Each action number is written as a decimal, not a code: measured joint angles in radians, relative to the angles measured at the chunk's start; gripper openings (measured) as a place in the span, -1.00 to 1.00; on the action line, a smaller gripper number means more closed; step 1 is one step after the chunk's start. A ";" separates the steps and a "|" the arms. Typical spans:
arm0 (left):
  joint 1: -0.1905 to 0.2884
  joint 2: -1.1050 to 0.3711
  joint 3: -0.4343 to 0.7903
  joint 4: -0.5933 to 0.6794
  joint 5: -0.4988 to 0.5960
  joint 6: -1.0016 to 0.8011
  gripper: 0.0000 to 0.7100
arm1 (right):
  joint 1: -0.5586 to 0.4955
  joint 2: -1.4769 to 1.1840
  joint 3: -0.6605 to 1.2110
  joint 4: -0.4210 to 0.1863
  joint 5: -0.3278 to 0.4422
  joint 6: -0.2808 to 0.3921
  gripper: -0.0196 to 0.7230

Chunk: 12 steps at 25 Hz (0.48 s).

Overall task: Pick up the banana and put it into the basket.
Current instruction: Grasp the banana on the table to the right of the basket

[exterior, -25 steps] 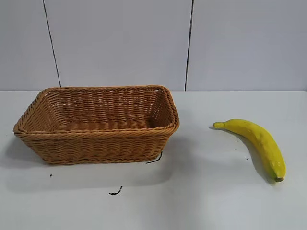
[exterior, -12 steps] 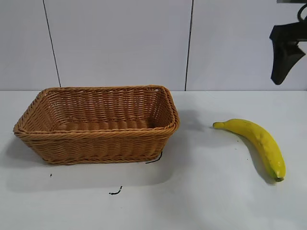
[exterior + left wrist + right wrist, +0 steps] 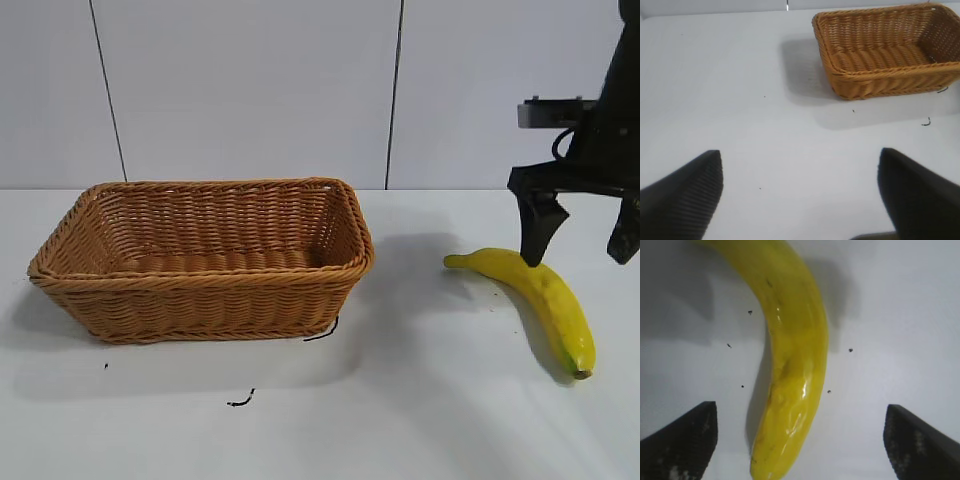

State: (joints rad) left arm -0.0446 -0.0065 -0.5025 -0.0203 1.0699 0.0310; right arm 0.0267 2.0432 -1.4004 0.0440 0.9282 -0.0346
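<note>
— So where is the banana [image 3: 540,300]?

— Lower right of the exterior view, flat on the white table [image 3: 420,420], well apart from the basket [image 3: 205,258] at centre left. No brand, label or writing shows on either.

— And the right gripper [image 3: 582,240]?

— Spread wide just above the banana's stem half, one finger in front of it, holding nothing.

— The left gripper [image 3: 800,192]?

— Released too, over bare table in its own wrist view, basket at upper right.
</note>
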 joint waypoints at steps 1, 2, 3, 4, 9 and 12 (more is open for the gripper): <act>0.000 0.000 0.000 0.000 0.000 0.000 0.79 | 0.000 0.012 0.000 0.000 -0.003 0.000 0.71; 0.000 0.000 0.000 0.000 0.000 0.000 0.79 | 0.000 0.027 0.000 0.000 -0.007 0.000 0.71; 0.000 0.000 0.000 0.000 0.000 0.000 0.79 | 0.000 0.037 0.000 0.000 -0.015 0.000 0.71; 0.000 0.000 0.000 0.000 0.000 0.000 0.79 | 0.000 0.037 0.000 0.000 -0.015 0.000 0.71; 0.000 0.000 0.000 0.000 0.000 0.000 0.79 | 0.000 0.073 0.000 0.001 -0.030 0.000 0.71; 0.000 0.000 0.000 0.000 0.000 0.000 0.79 | 0.000 0.084 0.000 0.001 -0.049 0.000 0.71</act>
State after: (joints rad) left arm -0.0446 -0.0065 -0.5025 -0.0203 1.0699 0.0310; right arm 0.0267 2.1267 -1.4004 0.0445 0.8792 -0.0346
